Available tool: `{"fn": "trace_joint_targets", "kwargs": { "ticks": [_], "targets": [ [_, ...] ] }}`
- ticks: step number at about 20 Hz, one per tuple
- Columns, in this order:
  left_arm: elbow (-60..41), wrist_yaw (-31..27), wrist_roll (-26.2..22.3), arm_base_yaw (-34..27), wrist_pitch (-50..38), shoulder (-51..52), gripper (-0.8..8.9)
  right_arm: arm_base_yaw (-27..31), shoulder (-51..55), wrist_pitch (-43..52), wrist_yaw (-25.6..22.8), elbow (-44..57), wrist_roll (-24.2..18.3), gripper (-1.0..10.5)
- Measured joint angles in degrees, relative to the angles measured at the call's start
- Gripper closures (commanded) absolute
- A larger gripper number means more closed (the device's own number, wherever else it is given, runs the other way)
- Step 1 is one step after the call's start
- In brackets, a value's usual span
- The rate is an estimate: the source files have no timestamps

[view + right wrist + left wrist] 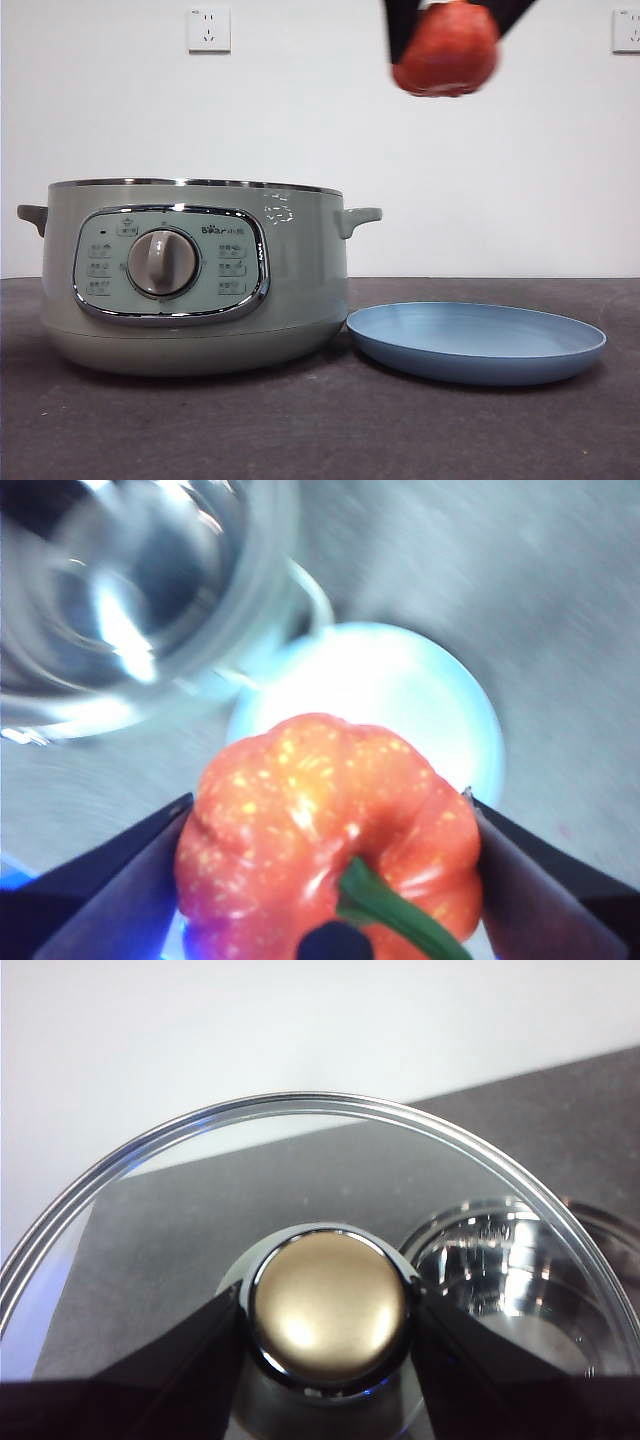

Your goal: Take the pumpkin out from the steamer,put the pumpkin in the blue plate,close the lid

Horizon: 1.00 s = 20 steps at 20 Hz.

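Front: the pumpkin [446, 50] is held high above the plate [476, 342] by the right gripper [452, 30], with open air between them; the pot [195, 275] stands lidless, its base just beside the plate's rim.
Left wrist: the lid [200, 1210] is clamped at its knob [330, 1305] by the left gripper [330, 1335]; the pot's open chrome rim is seen through the glass.
Right wrist: the pumpkin [330, 845] is gripped on both sides, glossy orange-red, ribbed, green stem curved; the plate [420, 695] lies directly below, beside the pot [130, 590].
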State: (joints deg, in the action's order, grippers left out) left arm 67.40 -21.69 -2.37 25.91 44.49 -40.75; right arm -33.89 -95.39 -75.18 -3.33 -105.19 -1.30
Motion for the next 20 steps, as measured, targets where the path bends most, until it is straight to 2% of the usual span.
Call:
{"fn": "trace_joint_targets", "kwargs": {
  "ticks": [5, 8, 11, 15, 20],
  "targets": [
    [-0.02, 3.02, 0.0, 0.02, -0.52, 0.0, 8.22, 2.38, 14.53, 14.99, 0.09, 24.92, 1.99, 9.6],
    [0.0, 2.82, 0.0, 0.02, -1.27, 0.0, 8.22, 2.86, 17.92, 24.68, 0.11, 36.09, 2.21, 9.6],
    [0.0, 2.86, 0.0, 0.02, -1.31, 0.0, 8.22, 3.43, 15.98, 31.78, 0.11, 41.51, 2.21, 9.6],
    [0.0, 2.84, -0.02, 0.02, -1.31, 0.0, 8.22, 4.37, 9.99, 39.32, 0.11, 42.58, 2.21, 9.5],
    [0.0, 2.84, -0.02, 0.02, -1.31, 0.0, 8.22, 5.44, 1.42, 42.51, 0.28, 42.58, 2.21, 9.4]
  ]
}}
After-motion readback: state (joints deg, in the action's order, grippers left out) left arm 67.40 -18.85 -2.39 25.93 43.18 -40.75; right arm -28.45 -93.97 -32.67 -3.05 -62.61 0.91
